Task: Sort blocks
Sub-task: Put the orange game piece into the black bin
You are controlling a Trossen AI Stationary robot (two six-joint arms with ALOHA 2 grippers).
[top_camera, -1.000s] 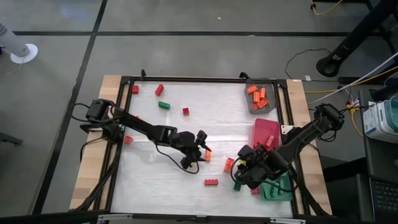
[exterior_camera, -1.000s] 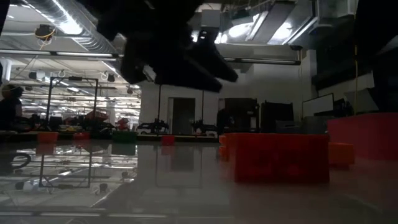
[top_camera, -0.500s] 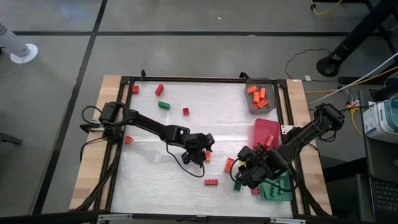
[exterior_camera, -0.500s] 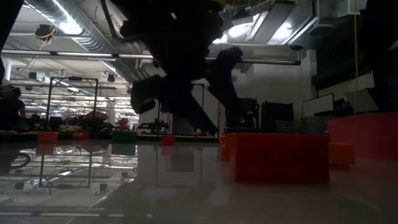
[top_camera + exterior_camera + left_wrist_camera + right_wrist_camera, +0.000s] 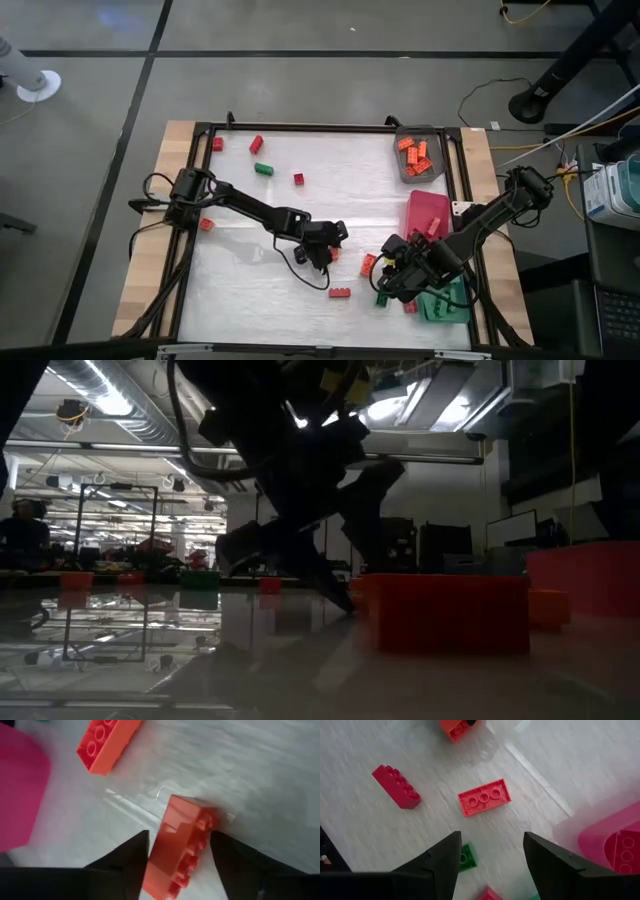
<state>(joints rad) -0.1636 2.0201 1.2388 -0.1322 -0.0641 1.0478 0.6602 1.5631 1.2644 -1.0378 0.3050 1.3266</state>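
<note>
My left gripper is down at the table's middle, open. Its fingers stand on either side of an orange brick that lies on its side on the table, studs turned toward one finger. My right gripper hovers open near the teal tray, above a dark green brick. An orange plate-like brick and a red brick lie ahead of it. Other red, orange and green bricks are scattered over the white table. My left gripper has a finger close against each long side of the orange brick, coming from above. I cannot tell whether either finger touches it. The brick rests on the table.
The grey tray at the far right corner holds several orange bricks. The pink tray sits on the right with red bricks inside. Loose bricks lie near the far left corner and at the near middle. The left half of the table is mostly bare.
My left arm has stretched out toward the table's right and near edges. Its gripper has come down from above the table until its fingertips reach the surface around the orange brick. The right arm has kept still.
</note>
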